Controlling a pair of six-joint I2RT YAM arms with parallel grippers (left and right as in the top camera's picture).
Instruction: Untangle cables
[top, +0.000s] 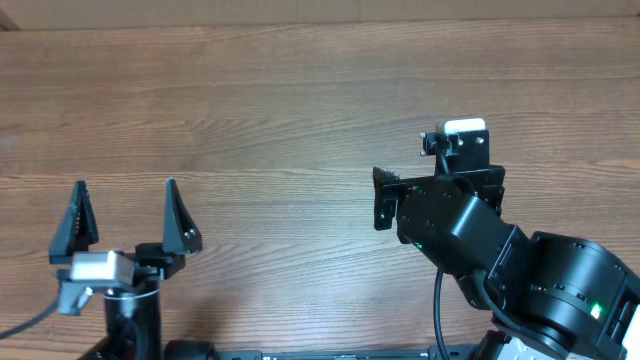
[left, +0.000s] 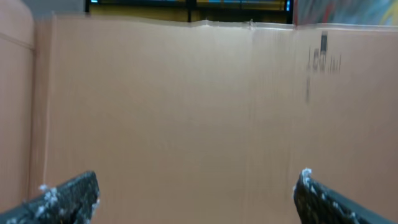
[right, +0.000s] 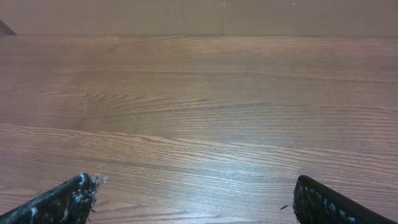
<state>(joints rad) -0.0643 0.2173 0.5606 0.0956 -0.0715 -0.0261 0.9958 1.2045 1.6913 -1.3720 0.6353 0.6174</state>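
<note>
The only cables in view are the arms' own; only bare wood shows where the cameras look. My left gripper (top: 125, 186) stands open near the front left of the table (top: 280, 110), its two black fingers spread wide with nothing between them. In the left wrist view the left gripper (left: 199, 183) faces a cardboard wall. My right gripper (right: 196, 186) is open too, hovering over bare table right of centre. One of its fingers (top: 383, 197) sticks out from under the arm in the overhead view.
A brown cardboard wall (left: 186, 93) runs along the table's far edge (top: 300, 14). The right arm's bulky black body (top: 540, 280) fills the front right corner. A thick black arm cable (top: 438, 310) hangs beside it.
</note>
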